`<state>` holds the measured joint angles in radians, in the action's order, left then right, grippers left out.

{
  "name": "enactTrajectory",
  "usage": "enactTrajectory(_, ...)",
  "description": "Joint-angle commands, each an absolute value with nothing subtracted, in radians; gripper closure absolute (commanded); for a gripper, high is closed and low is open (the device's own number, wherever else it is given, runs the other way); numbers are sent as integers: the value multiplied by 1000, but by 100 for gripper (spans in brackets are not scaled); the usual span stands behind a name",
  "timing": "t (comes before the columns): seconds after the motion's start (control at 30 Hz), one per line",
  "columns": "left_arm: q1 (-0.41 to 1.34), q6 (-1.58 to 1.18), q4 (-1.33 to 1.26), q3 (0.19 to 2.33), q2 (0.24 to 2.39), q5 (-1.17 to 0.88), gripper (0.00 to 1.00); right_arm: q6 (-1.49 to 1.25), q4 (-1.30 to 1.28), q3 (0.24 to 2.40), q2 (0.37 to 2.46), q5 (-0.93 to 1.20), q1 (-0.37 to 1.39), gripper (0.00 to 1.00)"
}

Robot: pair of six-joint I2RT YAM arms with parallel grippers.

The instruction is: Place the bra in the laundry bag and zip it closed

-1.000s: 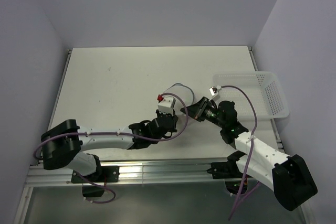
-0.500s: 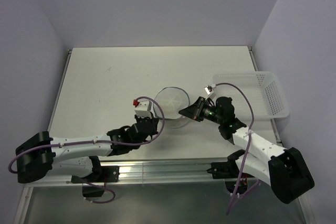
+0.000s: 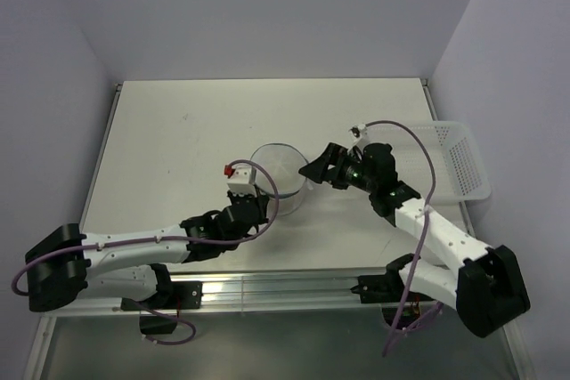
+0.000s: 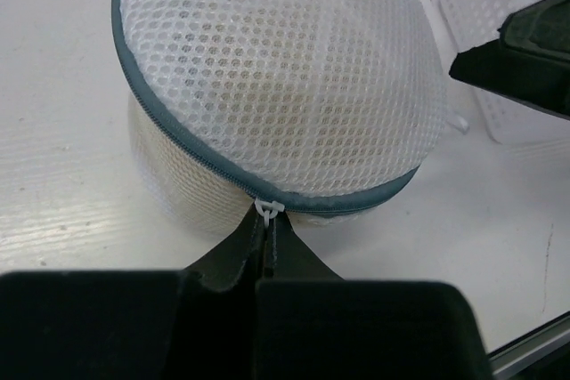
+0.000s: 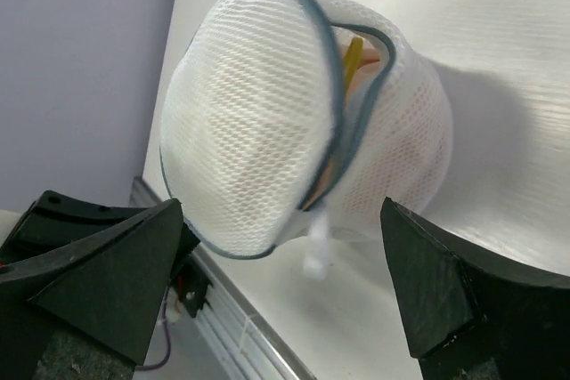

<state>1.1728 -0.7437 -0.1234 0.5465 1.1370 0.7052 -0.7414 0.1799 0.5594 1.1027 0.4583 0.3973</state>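
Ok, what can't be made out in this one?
- Bra: only orange slivers through the zip gap, right wrist; bag mesh hides the rest.
- Zip far side: left wrist, behind the dome.
- Left gripper tips: top view, under its own wrist.
- Basket: left wrist, cut by the frame edge.

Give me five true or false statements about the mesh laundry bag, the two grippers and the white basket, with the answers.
1. The left gripper is pinched shut on the zip pull of the laundry bag. True.
2. The right gripper is clamped on the bag. False: its jaws stand wide open beside it.
3. The zip is closed all the way round. False: the right wrist view shows a gap with something peach and yellow inside.
4. The white basket sits at the right edge of the table. True.
5. The bag lies in the basket. False: it rests on the table, between the grippers.
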Motion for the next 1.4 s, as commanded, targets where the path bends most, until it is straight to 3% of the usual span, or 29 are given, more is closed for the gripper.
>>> enactTrajectory(0.0, 1180, -694, -251, 640, 1215, 681, 100, -704, 52, 505, 956, 313, 393, 0)
enactTrajectory(0.17, 1180, -658, -348, 699, 1296, 597, 100, -871, 130, 385, 832, 336, 443, 0)
enactTrajectory(0.43, 1183, -684, -360, 672, 1292, 523, 100, -1026, 291, 347, 836, 356, 522, 1)
enactTrajectory(0.57, 1183, -689, -367, 641, 1284, 476, 100, -1035, 368, 380, 943, 377, 526, 21)
enactTrajectory(0.6, 1183, -687, -367, 638, 1284, 466, 100, -1038, 377, 388, 959, 377, 526, 33)
enactTrajectory(0.67, 1183, -681, -376, 629, 1282, 453, 100, -1039, 397, 403, 995, 379, 529, 41)
enactTrajectory(0.7, 1183, -678, -380, 626, 1279, 451, 100, -1037, 399, 408, 1008, 379, 528, 54)
enactTrajectory(0.8, 1183, -670, -382, 621, 1281, 454, 100, -1040, 419, 408, 1026, 373, 529, 75)
enactTrajectory(0.93, 1180, -669, -376, 601, 1273, 456, 100, -1016, 391, 416, 1034, 351, 529, 92)
enactTrajectory(1.03, 1160, -676, -350, 581, 1250, 468, 100, -988, 376, 434, 1058, 351, 523, 100)
enactTrajectory(1.37, 1037, -758, -138, 433, 975, 531, 100, -743, 238, 580, 1173, 498, 324, 100)
